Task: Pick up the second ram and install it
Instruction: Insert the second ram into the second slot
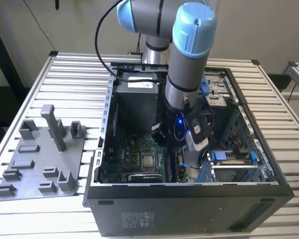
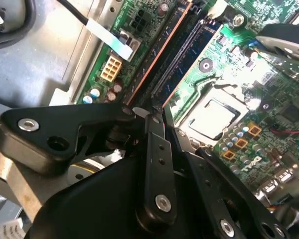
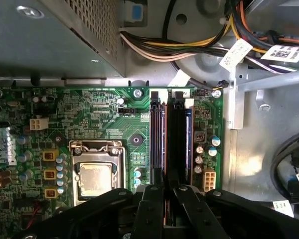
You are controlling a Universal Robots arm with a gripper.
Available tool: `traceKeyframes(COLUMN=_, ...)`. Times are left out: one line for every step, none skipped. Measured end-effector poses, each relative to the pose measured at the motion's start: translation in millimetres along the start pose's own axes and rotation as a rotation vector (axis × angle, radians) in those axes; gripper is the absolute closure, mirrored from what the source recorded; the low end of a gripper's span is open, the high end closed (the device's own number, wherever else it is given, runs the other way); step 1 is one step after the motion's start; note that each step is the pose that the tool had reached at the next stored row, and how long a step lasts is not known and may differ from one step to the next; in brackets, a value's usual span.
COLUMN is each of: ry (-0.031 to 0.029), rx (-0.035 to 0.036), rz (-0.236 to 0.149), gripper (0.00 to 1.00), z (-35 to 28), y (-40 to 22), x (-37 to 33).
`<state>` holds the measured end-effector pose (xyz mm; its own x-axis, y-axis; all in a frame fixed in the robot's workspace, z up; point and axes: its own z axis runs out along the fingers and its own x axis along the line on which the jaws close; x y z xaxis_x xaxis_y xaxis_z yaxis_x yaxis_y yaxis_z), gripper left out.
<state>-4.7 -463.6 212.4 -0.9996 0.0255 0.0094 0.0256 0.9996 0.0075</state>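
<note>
In the exterior view the arm reaches down into the open computer case [image 1: 229,149] at the centre of the frame, with the grey holder plate [image 1: 40,154] on the counter [image 1: 74,74] at the left. In the first wrist view the pincer [image 3: 168,199] sits low in the frame, right over the memory slots [image 3: 159,134], and a dark stick, seemingly the second ram [image 3: 176,139], stands in the slot just right of centre, running up from between the fingers. The fingers [image 3: 189,209] look drawn close around its near end, though I cannot tell if they truly clamp it. The processor chip [image 3: 94,179] lies lower left. The risk, as I judge it: a slight tilt or offset could jam the stick against the slot edge or leave 1 end unseated.
</note>
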Motion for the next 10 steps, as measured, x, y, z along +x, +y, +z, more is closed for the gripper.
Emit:
traceKeyframes(ry=0.0000, rx=0.0002, rz=0.000, gripper=0.86, z=1.7, y=-0.1, x=0.0)
traceKeyframes(ry=0.0002, rx=0.0009, rz=0.000, gripper=0.86, z=3.3, y=-0.3, x=0.0)
traceKeyframes(ry=0.0005, rx=0.0014, rz=0.000, gripper=0.86, z=4.5, y=-0.3, x=0.0)
traceKeyframes(ry=0.0006, rx=0.0012, rz=0.000, gripper=0.86, z=4.8, y=-0.3, x=0.0)
traceKeyframes(ry=0.0005, rx=0.0008, rz=0.000, gripper=0.86, z=5.0, y=-0.3, x=0.0)
traceKeyframes(ry=0.0003, rx=0.0004, rz=0.000, gripper=0.86, z=5.3, y=-0.2, x=-0.1)
traceKeyframes(ry=0.0002, rx=-0.0001, rz=0.000, gripper=0.86, z=5.4, y=-0.1, x=-0.1)
traceKeyframes(ry=-0.0004, rx=-0.0025, rz=0.000, gripper=0.86, z=6.1, y=0.2, x=-0.2)
traceKeyframes(ry=-0.0003, rx=-0.0018, rz=0.000, gripper=0.84, z=6.1, y=0.1, x=-0.1)
traceKeyframes(ry=-0.0001, rx=-0.0011, rz=0.000, gripper=0.78, z=5.7, y=0.0, x=-0.2)
